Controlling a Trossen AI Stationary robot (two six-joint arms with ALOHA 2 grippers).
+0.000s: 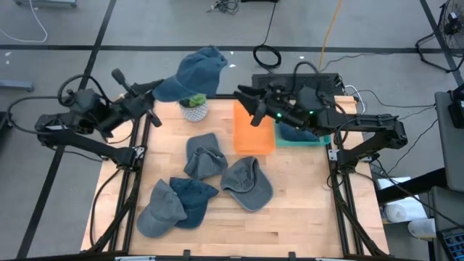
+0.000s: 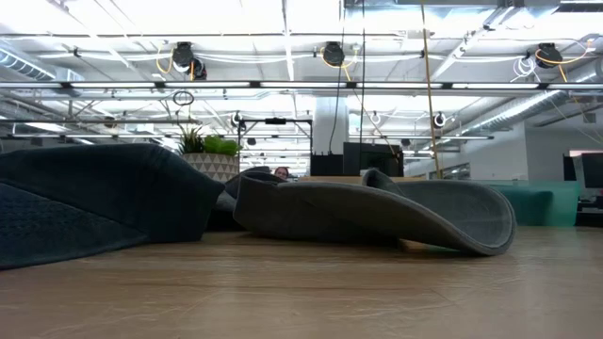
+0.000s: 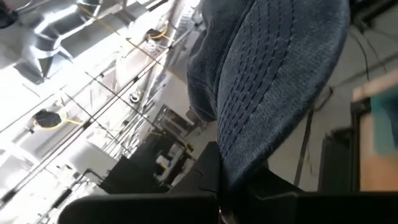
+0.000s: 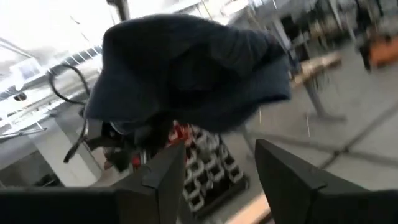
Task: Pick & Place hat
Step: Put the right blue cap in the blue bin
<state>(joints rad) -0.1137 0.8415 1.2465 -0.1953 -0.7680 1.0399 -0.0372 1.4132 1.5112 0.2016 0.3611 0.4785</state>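
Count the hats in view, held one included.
5. One blue hat hangs from the left gripper above the table's far edge; four lie on the table. More could hide beneath the overlapping ones.

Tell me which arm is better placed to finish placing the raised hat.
Right, probably. The left tool is shut on the blue hat, holding it in the air beyond the potted plant. The right tool is open and empty over the orange bin.

A potted plant [image 1: 193,106] stands near an orange bin [image 1: 253,129] and a teal bin [image 1: 301,137].
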